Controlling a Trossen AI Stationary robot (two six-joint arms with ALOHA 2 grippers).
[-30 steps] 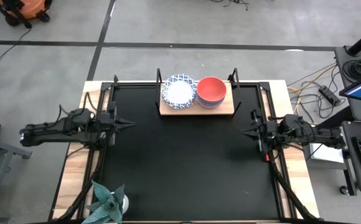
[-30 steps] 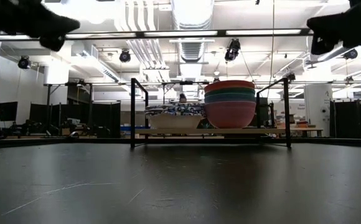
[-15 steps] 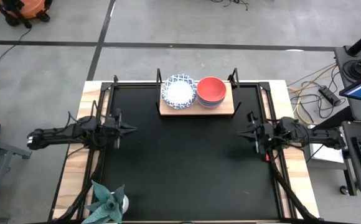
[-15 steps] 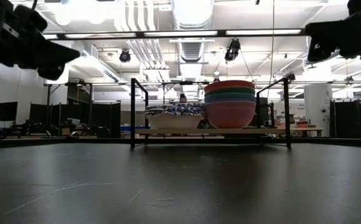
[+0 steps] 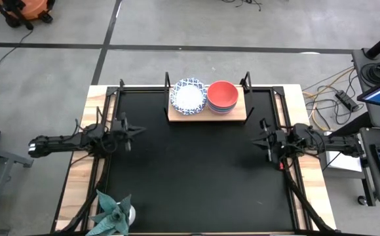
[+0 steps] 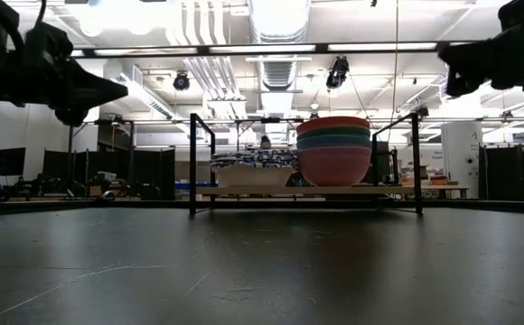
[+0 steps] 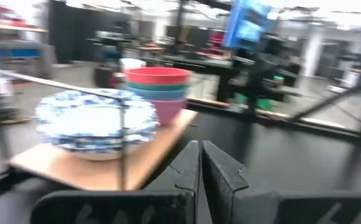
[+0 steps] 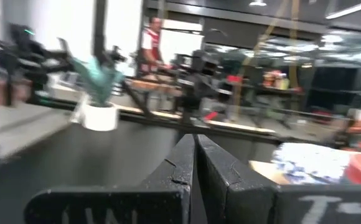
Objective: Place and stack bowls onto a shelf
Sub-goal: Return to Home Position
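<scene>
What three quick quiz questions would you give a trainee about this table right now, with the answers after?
1. True or false: the patterned stack and the plain stack both sit on the shelf.
2. The top bowl of the plain stack is: A green, B red, C blue.
3. Fill in: the left gripper and the right gripper hold nothing, and their fingers are ____.
Key: 1 true; 2 B; 3 shut.
</scene>
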